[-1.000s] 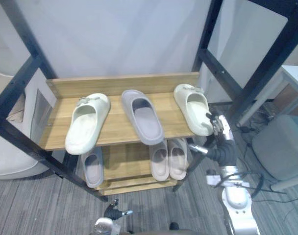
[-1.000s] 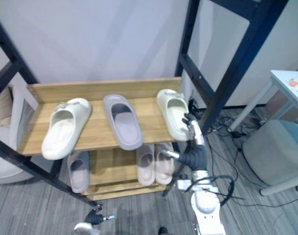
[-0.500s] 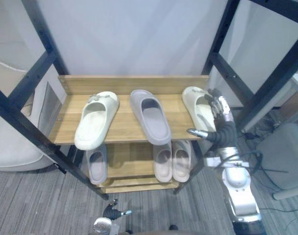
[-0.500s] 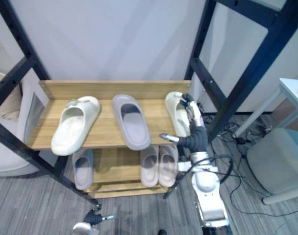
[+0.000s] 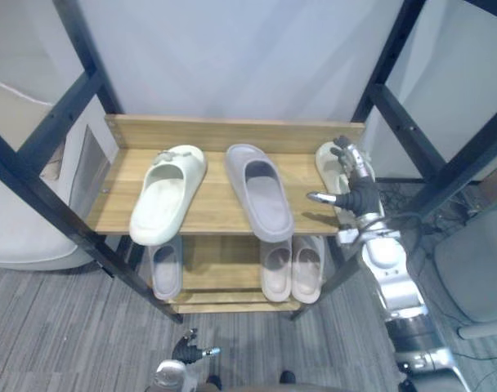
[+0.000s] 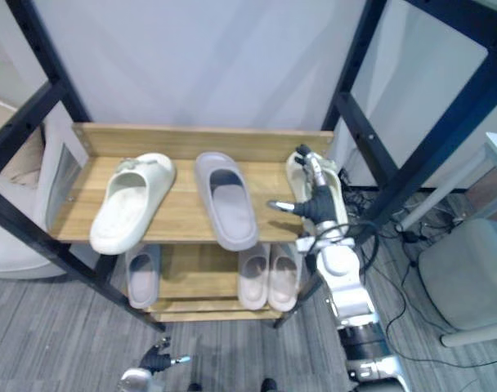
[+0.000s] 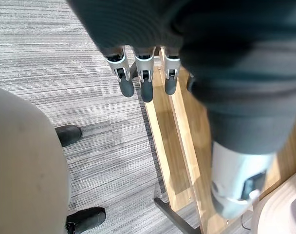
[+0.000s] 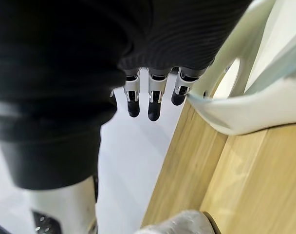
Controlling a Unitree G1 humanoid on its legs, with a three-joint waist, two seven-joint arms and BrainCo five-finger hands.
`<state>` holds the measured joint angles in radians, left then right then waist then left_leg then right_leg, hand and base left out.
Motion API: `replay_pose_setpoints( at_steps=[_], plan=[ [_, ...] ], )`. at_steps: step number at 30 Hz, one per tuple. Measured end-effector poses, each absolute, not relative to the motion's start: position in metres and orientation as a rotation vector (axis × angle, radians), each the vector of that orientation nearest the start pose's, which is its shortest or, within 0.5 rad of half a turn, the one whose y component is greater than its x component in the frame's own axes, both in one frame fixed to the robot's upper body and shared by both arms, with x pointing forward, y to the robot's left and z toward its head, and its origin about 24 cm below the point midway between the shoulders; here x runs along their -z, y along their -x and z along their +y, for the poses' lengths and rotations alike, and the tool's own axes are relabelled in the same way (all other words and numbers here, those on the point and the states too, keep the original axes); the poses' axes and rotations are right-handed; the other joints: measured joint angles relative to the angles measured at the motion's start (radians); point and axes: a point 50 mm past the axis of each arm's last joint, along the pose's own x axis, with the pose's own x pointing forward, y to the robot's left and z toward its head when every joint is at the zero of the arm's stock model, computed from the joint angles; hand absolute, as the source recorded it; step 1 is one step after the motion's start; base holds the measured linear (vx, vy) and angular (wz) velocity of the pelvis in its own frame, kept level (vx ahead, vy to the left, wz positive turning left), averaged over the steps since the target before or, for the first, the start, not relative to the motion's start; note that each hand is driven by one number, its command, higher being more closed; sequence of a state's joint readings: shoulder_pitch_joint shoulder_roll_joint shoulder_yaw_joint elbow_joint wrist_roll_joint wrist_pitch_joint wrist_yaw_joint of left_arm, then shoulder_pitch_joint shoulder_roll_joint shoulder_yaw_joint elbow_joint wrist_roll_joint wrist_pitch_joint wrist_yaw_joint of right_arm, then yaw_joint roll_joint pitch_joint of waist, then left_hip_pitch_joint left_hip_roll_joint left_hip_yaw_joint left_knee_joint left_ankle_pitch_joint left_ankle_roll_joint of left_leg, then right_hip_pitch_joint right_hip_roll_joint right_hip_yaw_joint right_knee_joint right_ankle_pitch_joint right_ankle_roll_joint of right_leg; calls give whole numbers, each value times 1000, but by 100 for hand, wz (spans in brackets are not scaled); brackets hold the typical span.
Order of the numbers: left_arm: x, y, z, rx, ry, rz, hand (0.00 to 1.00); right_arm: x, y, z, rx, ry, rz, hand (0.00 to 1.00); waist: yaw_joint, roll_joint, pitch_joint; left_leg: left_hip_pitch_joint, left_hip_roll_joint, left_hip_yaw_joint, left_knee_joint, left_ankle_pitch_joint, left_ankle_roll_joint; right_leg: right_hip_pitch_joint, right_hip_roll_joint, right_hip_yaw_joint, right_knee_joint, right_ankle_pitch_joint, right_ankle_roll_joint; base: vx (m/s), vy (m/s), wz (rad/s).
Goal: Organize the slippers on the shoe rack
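the right hand (image 5: 356,189), fingers straight and thumb spread, holding nothing, lies over the cream slipper (image 5: 324,162) at the right end of the top shelf (image 5: 208,214); the left hand (image 7: 145,80) hangs straight-fingered low by the rack (image 7: 163,139). the slipper looks light, springy foam, likely best pinched across its strap or side wall. no writing is legible on it.

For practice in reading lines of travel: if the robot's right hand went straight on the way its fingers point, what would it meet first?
Probably the pale wall behind the rack, beyond the cream slipper by the right hand; depth is unclear, so the slipper's toe could come first.
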<state>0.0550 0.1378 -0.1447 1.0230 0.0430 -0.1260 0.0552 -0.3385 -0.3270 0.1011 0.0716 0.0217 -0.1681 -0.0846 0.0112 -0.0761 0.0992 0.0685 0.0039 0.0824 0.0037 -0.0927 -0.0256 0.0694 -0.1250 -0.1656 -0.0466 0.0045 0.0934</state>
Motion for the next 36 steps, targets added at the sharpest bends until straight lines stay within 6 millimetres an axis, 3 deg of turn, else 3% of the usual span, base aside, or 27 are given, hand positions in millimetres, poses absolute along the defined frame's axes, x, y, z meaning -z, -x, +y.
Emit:
replay_pose_setpoints(
  at_steps=[27, 28, 36],
  plan=[
    [143, -136, 186, 33, -242, 874, 0, -160, -358, -135, -201, 451, -379, 0, 47, -14, 63, -33, -5, -43, -1, 16, 6, -1, -3, -50, -19, 28, -9, -18, -13, 5],
    [142, -137, 187, 30, -240, 870, 0, -164, -359, -134, -202, 452, -391, 100, 48, -14, 70, -34, -6, -45, -2, 19, 5, -1, -3, -51, -19, 28, -9, -83, -28, 6],
    [140, -142, 190, 7, -221, 858, 0, -186, -368, -121, -244, 487, -439, 100, 54, -26, 93, -45, -7, -68, -42, 60, 0, -19, -3, -75, -19, 28, -9, -67, -32, 9]
  ],
)
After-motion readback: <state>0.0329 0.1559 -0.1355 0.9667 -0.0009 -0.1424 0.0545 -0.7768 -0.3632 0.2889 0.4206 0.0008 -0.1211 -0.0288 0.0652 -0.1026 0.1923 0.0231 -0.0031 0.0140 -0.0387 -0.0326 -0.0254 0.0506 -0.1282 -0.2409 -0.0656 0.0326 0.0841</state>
